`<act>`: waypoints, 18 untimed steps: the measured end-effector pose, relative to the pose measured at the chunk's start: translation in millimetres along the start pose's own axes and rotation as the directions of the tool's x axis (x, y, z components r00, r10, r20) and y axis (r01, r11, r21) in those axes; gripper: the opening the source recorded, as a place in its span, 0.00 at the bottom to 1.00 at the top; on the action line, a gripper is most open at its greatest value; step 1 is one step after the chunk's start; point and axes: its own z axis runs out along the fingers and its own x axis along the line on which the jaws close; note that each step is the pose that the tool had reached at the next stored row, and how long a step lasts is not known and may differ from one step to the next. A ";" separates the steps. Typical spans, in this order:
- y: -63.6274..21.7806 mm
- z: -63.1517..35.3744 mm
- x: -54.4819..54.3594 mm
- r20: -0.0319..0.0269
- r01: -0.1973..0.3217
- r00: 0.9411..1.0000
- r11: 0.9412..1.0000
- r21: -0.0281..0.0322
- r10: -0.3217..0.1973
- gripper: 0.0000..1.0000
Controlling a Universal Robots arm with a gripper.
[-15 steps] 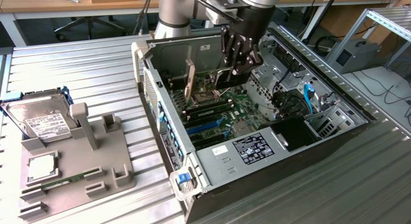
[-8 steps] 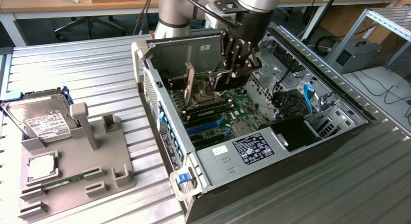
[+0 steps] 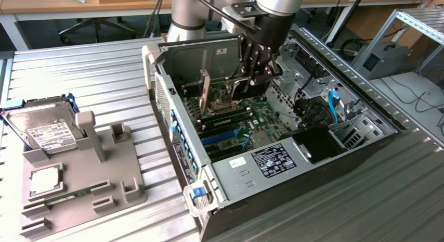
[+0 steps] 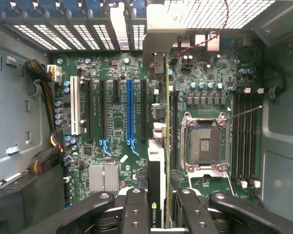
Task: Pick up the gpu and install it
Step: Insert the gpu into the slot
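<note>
**Desk:** What has the gripper (image 4: 161,210) got?

**Photographer:** Its black fingers (image 4: 136,207) are pinched on the gpu (image 4: 156,163). The card is held on edge between them, with its NVIDIA label just behind the fingertips. In the exterior view the gripper (image 3: 255,70) is reaching down through the open side of the computer case (image 3: 277,172).

**Desk:** And where does the card sit?

**Photographer:** It stands upright over the motherboard (image 4: 112,124), running straight out from the gripper. Its silver bracket (image 4: 155,41) is at the perforated rear wall (image 4: 63,33) of the case. It lines up with a black slot between the blue slot (image 4: 129,109) and the CPU socket (image 4: 204,144). I cannot tell whether its edge is seated.

**Desk:** How much room is around it?

**Photographer:** On one side the row of expansion slots stands open, running out to the white slot (image 4: 76,105). A bundle of cables (image 4: 39,73) lies against the case wall beyond it. On the other side the CPU socket is just beside the card, with the memory slots (image 4: 244,141) farther out. A small heatsink (image 4: 103,176) sits near the fingers. Outside the case, at the exterior view's left, a hard drive (image 3: 45,130) rests on a grey fixture (image 3: 125,174) well apart on the ribbed metal table (image 3: 83,70).
</note>
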 end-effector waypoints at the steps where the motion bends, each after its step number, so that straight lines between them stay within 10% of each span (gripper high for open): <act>1: 0.0 0.0 0.8 0.000 0.000 1.000 1.000 0.000 0.000 0.27; 18: -0.1 -0.5 24.9 0.000 0.000 1.000 1.000 0.000 0.000 0.27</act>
